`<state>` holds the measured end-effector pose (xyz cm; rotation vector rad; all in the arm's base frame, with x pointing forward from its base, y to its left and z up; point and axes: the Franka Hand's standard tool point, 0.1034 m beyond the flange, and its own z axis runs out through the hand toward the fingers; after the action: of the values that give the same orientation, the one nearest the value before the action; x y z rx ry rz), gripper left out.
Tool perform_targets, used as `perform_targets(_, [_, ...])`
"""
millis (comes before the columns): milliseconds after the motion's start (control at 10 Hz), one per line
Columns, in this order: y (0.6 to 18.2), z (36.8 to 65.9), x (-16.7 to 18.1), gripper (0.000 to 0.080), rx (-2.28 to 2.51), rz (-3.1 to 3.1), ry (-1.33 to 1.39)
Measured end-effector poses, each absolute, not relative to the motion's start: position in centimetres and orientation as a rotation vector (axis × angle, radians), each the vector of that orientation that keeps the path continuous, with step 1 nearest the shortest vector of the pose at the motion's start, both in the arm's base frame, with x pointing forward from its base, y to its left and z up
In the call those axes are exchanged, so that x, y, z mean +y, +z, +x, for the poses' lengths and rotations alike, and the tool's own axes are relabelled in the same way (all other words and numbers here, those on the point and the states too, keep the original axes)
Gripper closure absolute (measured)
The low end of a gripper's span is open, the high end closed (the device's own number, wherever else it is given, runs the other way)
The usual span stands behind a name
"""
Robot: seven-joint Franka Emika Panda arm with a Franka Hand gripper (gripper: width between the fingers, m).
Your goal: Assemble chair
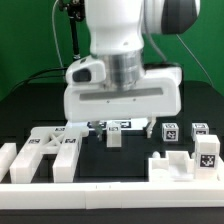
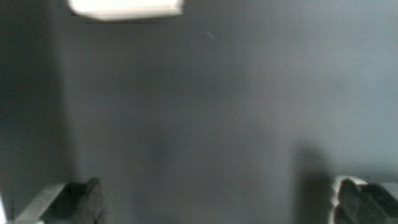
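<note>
White chair parts (image 1: 205, 152) lay scattered on the black table (image 1: 130, 165), a cluster (image 1: 52, 150) toward the exterior view's left and tagged cubes (image 1: 170, 130) toward its right, nothing plainly joined, so nearly all assembly seemed left, while the gripper (image 2: 217, 200) hung empty, fingers (image 2: 75, 200) wide apart, over bare tabletop

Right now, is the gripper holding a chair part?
No, the gripper is open: its fingers stand apart with only dark table between them.

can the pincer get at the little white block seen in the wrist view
Probably yes: the pincer is open and empty, and only bare dark table lies between it and the small white block. The block is not yet between the fingers.
</note>
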<state>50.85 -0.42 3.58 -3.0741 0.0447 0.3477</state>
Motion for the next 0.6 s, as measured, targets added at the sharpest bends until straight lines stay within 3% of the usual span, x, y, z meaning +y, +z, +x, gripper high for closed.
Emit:
perform_targets(100, [4.2,50.3,-0.2,0.0151,0.033,-3.063,0.484])
perform_targets(600, [3.9,49.0,0.2,0.0151,0.018,-2.947,0.885])
